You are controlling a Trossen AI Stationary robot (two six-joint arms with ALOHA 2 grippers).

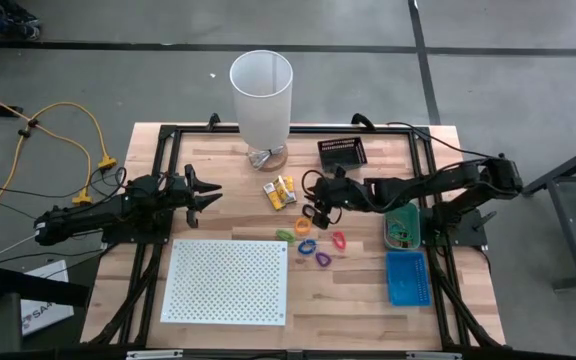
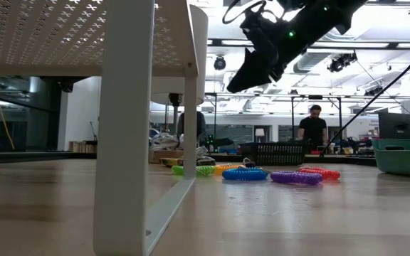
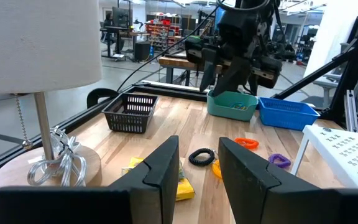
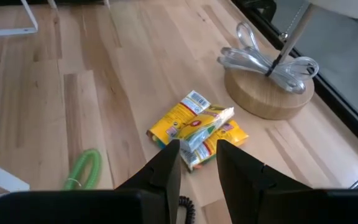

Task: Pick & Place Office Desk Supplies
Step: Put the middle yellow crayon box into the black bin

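High view: glossy yellow packets (crinkled), coiled rings

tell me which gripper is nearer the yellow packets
Right. The right gripper hangs just beside the yellow packets, above the table; the left gripper waits farther off on their other side.

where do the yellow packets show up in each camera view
High view: yellow packets at table centre, just below the lamp base.
Low view: not clearly visible.
Left wrist view: low in the picture, partly behind the left pincer.
Right wrist view: centre, just ahead of the right pincer.
Shared landmark: the round wooden lamp base.
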